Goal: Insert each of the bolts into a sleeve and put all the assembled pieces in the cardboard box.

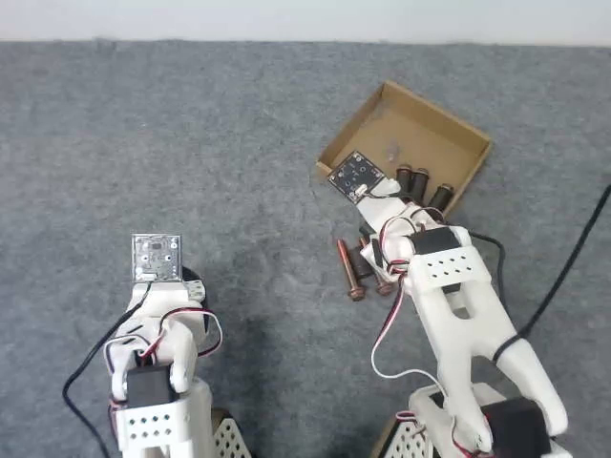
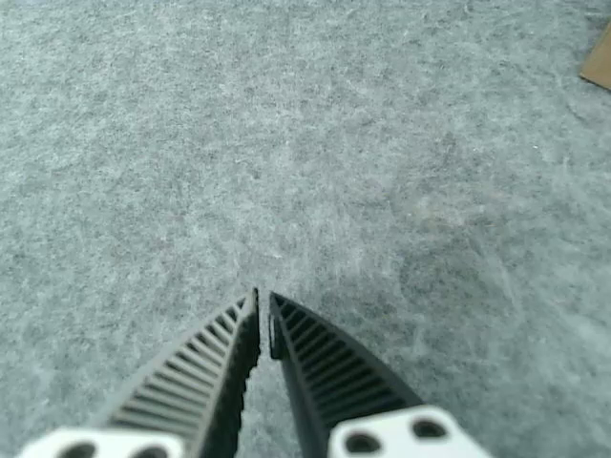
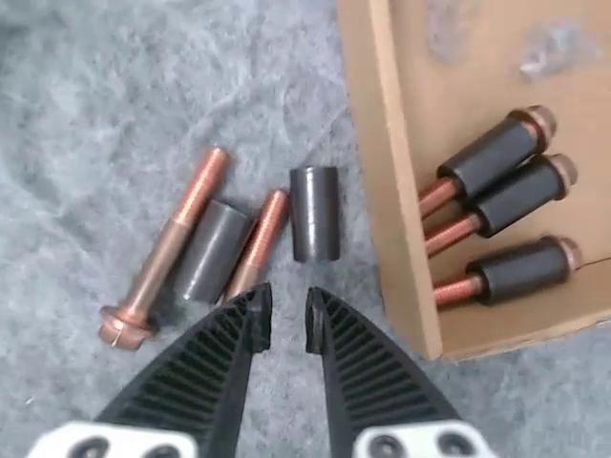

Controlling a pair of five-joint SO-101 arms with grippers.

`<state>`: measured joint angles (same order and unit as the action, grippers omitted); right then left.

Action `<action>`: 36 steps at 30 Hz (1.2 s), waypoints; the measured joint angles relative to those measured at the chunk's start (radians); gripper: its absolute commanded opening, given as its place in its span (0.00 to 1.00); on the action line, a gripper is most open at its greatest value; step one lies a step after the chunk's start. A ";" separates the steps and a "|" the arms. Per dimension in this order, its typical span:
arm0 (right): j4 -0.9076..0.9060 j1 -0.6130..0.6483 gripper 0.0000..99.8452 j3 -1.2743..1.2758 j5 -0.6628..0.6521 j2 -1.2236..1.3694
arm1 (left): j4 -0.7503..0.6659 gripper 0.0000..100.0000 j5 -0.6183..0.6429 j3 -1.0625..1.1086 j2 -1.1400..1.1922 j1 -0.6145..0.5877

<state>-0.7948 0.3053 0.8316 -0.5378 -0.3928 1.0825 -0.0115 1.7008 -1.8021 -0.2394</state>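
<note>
A grey, short-piled carpet mat (image 1: 191, 143) covers the tabletop, its nap mottled lighter and darker. At twelve o'clock in the high view, a pale, plain strip of wall (image 1: 286, 19) borders its far edge.

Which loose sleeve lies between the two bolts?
The sleeve farther from the cardboard box, flanked by the outer bolt and the middle bolt. The other sleeve lies between the middle bolt and box.

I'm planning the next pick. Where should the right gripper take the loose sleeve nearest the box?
Probably mid-length, from above, one finger on each curved side. The sleeve lies flat with its axis in line with the right gripper, and narrow gaps separate it from the bolt and the box wall.
</note>
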 measured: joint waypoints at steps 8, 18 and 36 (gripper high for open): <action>0.032 0.003 0.06 0.000 -0.061 0.002 | 0.000 0.01 0.000 0.000 0.000 0.000; 0.097 0.003 0.11 -0.002 -0.066 0.084 | 0.000 0.01 0.000 0.000 0.000 0.000; 0.178 -0.025 0.11 -0.061 -0.098 0.336 | 0.000 0.01 0.000 0.000 0.000 0.000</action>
<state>-0.6168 0.2808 0.7702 -0.6360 -0.0568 1.0825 -0.0115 1.7008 -1.8021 -0.2394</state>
